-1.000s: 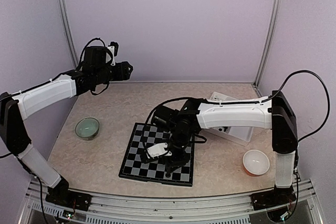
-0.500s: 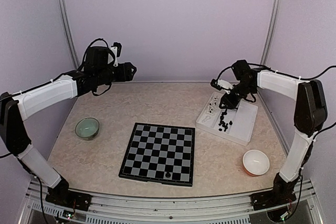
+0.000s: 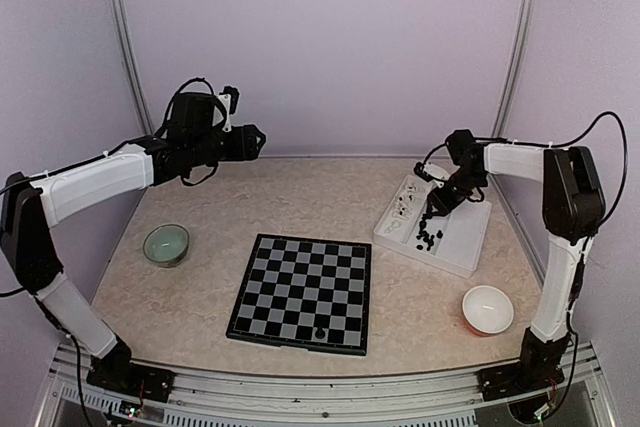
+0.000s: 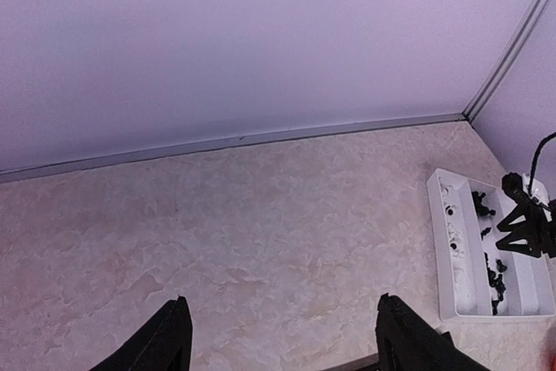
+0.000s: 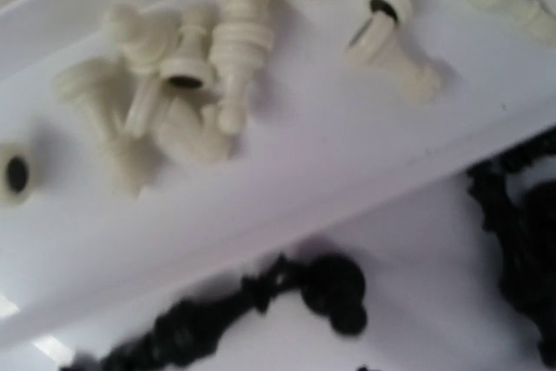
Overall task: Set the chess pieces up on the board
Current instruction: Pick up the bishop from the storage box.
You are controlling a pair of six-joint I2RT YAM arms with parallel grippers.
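Our left arm (image 3: pixel 95 182) and right arm (image 3: pixel 515 159) share one look: long white shells over the links, with chunky black joints at the elbow, wrist and base. We see a thin black cable (image 3: pixel 192 81) looping over the left wrist, and a second cable (image 3: pixel 603 114) arching off the right arm's black elbow. Our left gripper (image 4: pixel 282 301) ends in two plain matte black fingers (image 4: pixel 165 345), flat and blunt at the tips.

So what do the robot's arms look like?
The left arm and right arm are white shells with black joints and looping black cables. The left claw and right claw are black, each with two fingers.
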